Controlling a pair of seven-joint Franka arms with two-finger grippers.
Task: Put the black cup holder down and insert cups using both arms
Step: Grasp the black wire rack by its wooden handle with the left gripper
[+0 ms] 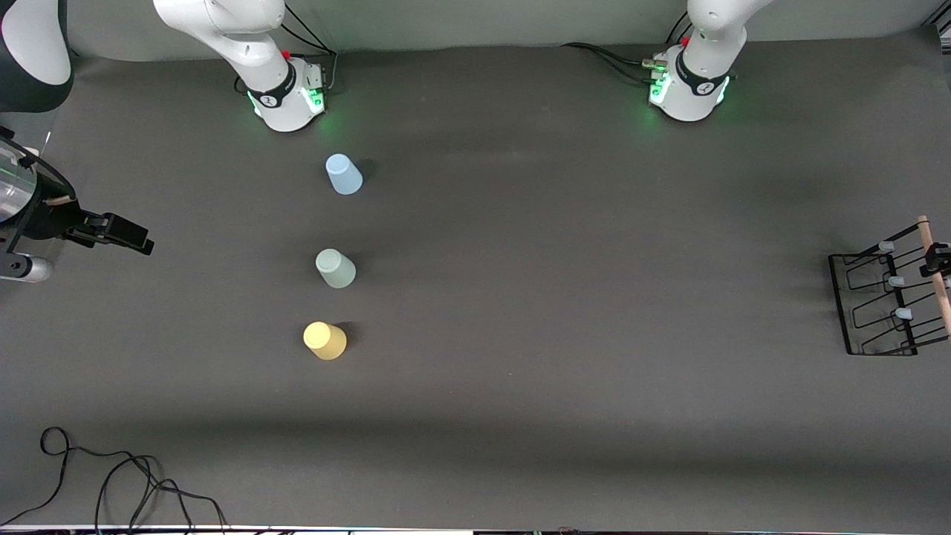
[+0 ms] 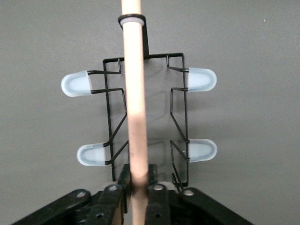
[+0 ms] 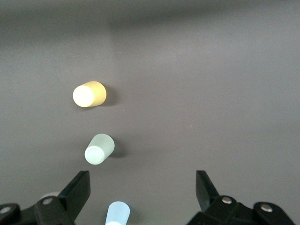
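Observation:
The black cup holder (image 1: 880, 305) stands at the left arm's end of the table, its wire frame (image 2: 178, 117) and pale pegs (image 2: 76, 84) showing below the wooden rod (image 2: 135, 103). My left gripper (image 2: 139, 185) is shut on that rod, and in the front view only a bit of it (image 1: 937, 260) shows at the picture's edge. Three cups stand upside down in a row: light blue (image 1: 343, 174), pale green (image 1: 336, 268), yellow (image 1: 325, 340). My right gripper (image 1: 122, 234) hangs open over the right arm's end. Its wrist view shows the gripper (image 3: 142, 180) empty above the blue cup (image 3: 117, 213), green cup (image 3: 99, 148) and yellow cup (image 3: 89, 94).
A loose black cable (image 1: 111, 475) lies near the table's front edge at the right arm's end. The two arm bases (image 1: 290, 96) (image 1: 691, 85) stand along the back edge with cables beside them. Dark grey tabletop (image 1: 579, 282) stretches between the cups and the holder.

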